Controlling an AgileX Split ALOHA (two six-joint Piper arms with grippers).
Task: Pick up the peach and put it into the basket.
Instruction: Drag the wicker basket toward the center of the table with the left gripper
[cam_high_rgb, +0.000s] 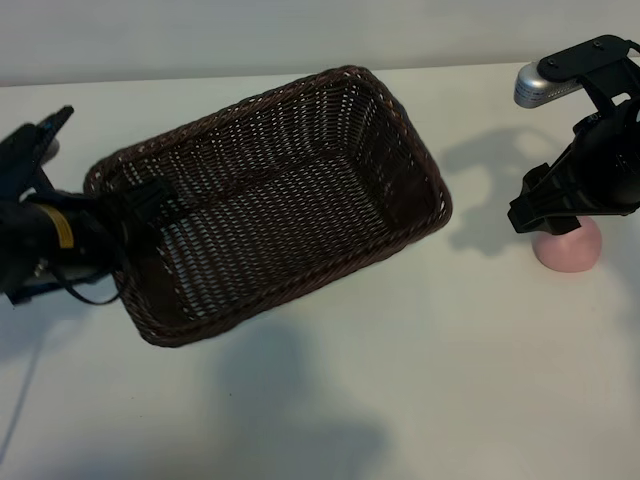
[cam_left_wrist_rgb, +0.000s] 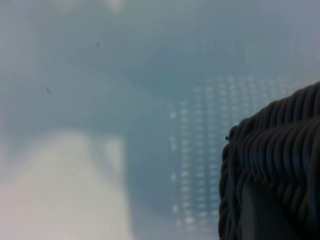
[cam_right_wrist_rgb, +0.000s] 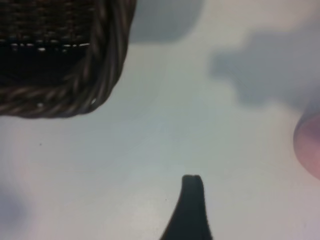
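One basket (cam_high_rgb: 270, 190), one peach (cam_high_rgb: 570, 250), two end effectors

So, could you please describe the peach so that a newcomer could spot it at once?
Start at the dark wicker basket mid-table and look past its right end. Under the right gripper sits the peach, the only small, smooth, pale-pink thing there.

Setting is looking like a robotics lab bench: plain white table (cam_high_rgb: 330, 390) against a bare pale wall (cam_high_rgb: 250, 35) along the frame top, black robot arms entering at both side edges, silver camera (cam_high_rgb: 540, 82) sitting upper right.
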